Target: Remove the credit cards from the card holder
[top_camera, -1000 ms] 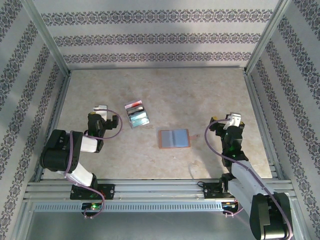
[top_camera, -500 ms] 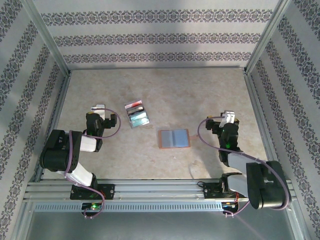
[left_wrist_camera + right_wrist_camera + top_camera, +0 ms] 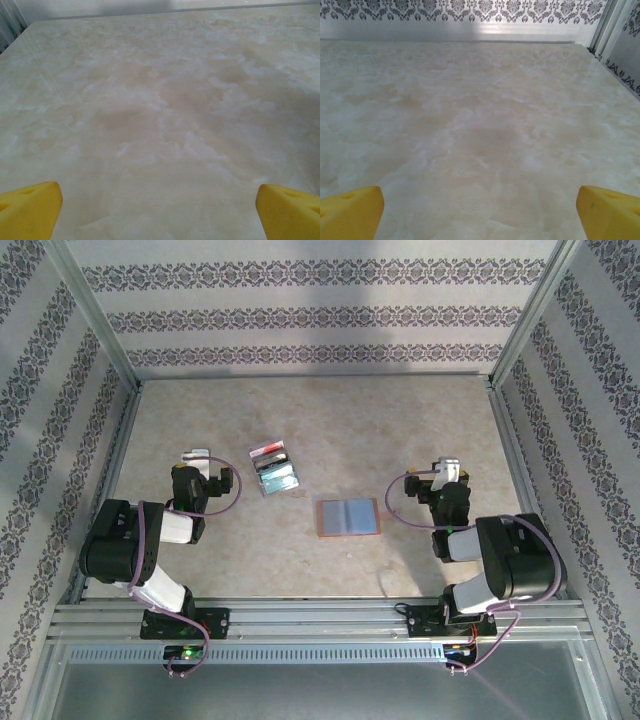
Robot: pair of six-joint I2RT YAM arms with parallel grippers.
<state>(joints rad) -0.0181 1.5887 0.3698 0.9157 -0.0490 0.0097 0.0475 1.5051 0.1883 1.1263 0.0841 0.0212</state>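
Showing left hand (image 3: 197, 457) and right hand (image 3: 447, 469) spread, empty | cards (image 3: 274, 468) piled loose left of desk (image 3: 400, 420) centre; holder (image 3: 348, 517) open, apart, toward near edge | risk: low arm sweep would scatter pile; any card hidden in a pocket gets missed

- We can read no text, number, brand or sign anywhere in these views.
- The credit cards (image 3: 273, 468), lying left of the middle of the worktop (image 3: 400, 430), are too small for us to make out any print on them.
- The card holder (image 3: 348, 517), open near the worktop's middle, shows us no legible mark.
- The wall bands (image 3: 320, 318) carry ornament, not letters.
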